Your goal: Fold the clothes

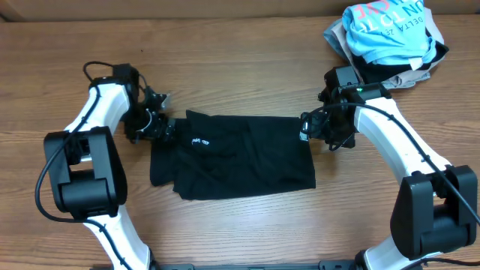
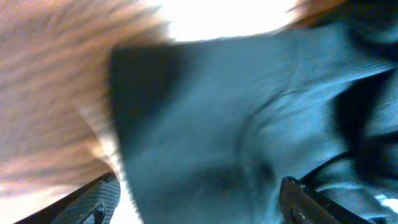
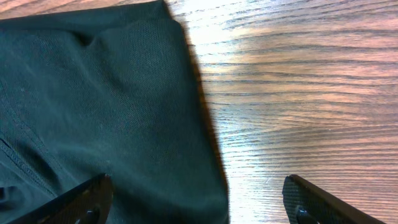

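Black knit garment (image 1: 232, 157) spread flat, creased, on wood-grain worktop (image 1: 225, 60); left gripper (image 1: 159, 129) at its far left corner, jaws wide apart over cloth, gripping nothing; right gripper (image 1: 309, 126) at its far right corner, jaws likewise wide, empty; light-blue-topped clothes heap (image 1: 386, 34) well beyond that corner.

Left wrist view motion-blurred, glare at top; others sharp, bright.

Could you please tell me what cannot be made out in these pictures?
Left wrist: motion blur smears the black garment; whether the left claw touches it is unclear.
Overhead: the top edge cuts the clothes pile; its pieces cannot be counted.
Overhead: the right claw is too small to judge.
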`<state>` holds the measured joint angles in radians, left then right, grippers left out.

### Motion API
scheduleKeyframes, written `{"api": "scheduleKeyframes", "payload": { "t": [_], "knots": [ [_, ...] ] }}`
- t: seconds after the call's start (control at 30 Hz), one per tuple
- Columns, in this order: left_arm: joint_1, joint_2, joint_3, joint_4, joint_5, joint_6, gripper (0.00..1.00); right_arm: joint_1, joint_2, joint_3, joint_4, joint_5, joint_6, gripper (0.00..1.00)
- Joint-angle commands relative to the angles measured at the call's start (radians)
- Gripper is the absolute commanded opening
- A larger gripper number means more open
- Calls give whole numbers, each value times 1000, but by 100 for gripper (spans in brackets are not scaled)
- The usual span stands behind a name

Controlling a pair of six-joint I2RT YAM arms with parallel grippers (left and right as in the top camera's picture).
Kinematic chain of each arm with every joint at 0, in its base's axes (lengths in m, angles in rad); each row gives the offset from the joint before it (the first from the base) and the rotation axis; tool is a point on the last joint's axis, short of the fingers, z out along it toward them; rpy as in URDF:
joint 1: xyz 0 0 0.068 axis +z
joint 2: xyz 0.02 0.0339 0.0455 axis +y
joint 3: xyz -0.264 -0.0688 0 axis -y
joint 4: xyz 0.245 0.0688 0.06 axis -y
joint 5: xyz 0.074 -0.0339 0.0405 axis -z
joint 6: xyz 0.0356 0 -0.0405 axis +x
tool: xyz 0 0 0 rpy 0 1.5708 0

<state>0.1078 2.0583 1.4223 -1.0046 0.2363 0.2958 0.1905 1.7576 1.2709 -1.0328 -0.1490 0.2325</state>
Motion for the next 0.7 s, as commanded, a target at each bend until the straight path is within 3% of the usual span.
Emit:
{"api": "scheduleKeyframes", "payload": {
  "t": [0.0, 0.37, 0.67],
  "knots": [
    [10, -29, -17, -18, -61, -60, 86, -1, -29, 0, 2, 10, 7, 91],
    [1, -69, -57, -93, -77, -212, 83, -1, -29, 0, 2, 10, 7, 91],
    [-18, -69, -167, 33, -65, -205, 77, -1, -29, 0, -2, 10, 7, 91]
  ]
}}
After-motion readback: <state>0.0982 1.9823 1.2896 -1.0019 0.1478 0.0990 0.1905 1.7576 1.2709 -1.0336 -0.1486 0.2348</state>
